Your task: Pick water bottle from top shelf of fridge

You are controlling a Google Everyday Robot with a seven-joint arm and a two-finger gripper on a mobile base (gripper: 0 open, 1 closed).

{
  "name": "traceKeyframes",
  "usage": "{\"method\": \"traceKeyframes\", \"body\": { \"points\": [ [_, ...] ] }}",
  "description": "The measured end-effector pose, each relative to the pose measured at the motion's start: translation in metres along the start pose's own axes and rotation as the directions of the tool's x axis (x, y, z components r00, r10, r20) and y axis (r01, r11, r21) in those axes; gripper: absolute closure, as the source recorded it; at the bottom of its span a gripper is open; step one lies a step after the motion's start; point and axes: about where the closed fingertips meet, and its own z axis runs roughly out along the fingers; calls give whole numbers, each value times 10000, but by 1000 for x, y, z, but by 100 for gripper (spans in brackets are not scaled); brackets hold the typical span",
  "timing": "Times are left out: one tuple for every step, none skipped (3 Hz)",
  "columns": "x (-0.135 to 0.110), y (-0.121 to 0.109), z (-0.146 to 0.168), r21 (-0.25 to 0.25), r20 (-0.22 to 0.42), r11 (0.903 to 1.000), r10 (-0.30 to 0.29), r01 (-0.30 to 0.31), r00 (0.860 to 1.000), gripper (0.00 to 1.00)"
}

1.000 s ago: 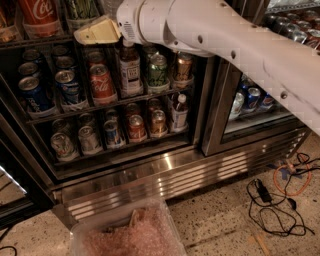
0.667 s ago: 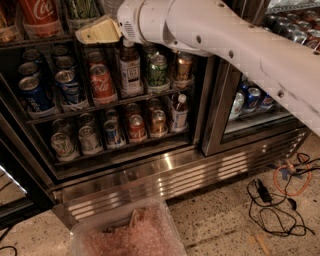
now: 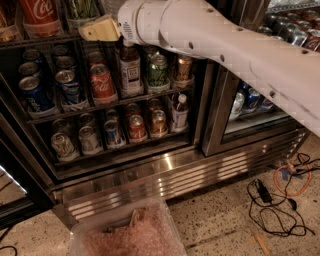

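The fridge (image 3: 165,172) stands open on the left, with a black interior and wire racks. Its top shelf (image 3: 42,38) runs along the upper left edge and bears a red cola bottle (image 3: 37,12) and a green drink (image 3: 80,7) in clear holders. My gripper (image 3: 99,30) is tan and sits at the front rail of the top shelf, just right of the green drink, on the white arm (image 3: 225,45) that reaches in from the right. The water bottle partly shows just above the gripper; the gripper and wrist cover the shelf space behind them.
A brown-liquid bottle with a white cap (image 3: 131,70) stands on the rack below the gripper, among several cans (image 3: 102,82). A shut glass door (image 3: 250,100) is to the right. A clear bin of pink wrap (image 3: 125,235) sits on the floor in front. Cables (image 3: 280,200) lie at the right.
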Motion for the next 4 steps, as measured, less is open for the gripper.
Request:
{"method": "traceKeyframes", "body": {
  "points": [
    [0,-7,5,301,88,9995,121,-124,9999,1],
    [-7,-16,9,596,339,9981,115,-135,9994,1],
    [-17,-19,7,749,542,9972,-35,-5,9985,7],
    [-22,-20,7,786,638,9969,-111,61,9979,18]
  ]
}}
